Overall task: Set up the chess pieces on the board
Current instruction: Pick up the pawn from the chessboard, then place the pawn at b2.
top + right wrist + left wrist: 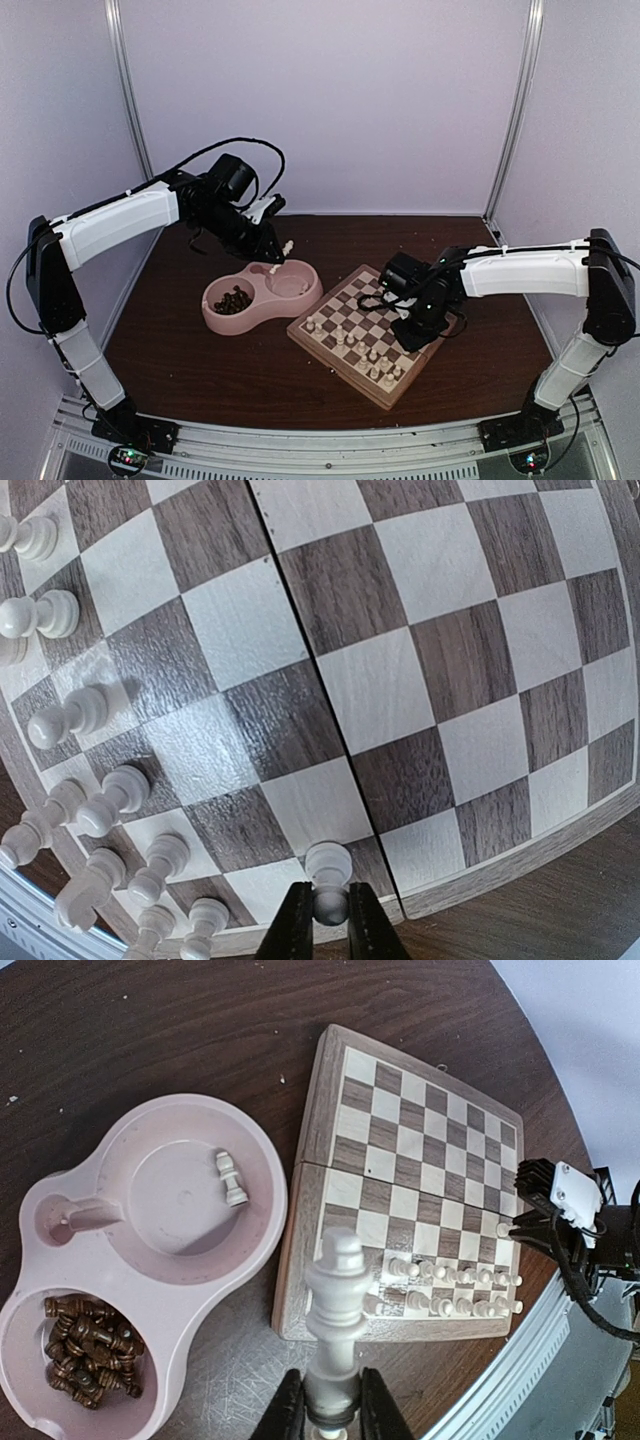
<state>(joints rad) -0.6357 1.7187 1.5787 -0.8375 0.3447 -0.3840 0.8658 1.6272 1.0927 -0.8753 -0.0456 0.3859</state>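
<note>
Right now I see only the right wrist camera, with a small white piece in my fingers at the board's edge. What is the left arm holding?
Observer: The left gripper is shut on a tall white piece, held up in the air.
Operator: My right gripper is shut on this pawn. Anything white left in the dish?
Observer: One white piece lies on its side in one bowl of the pink dish; dark pieces fill the other bowl.
</note>
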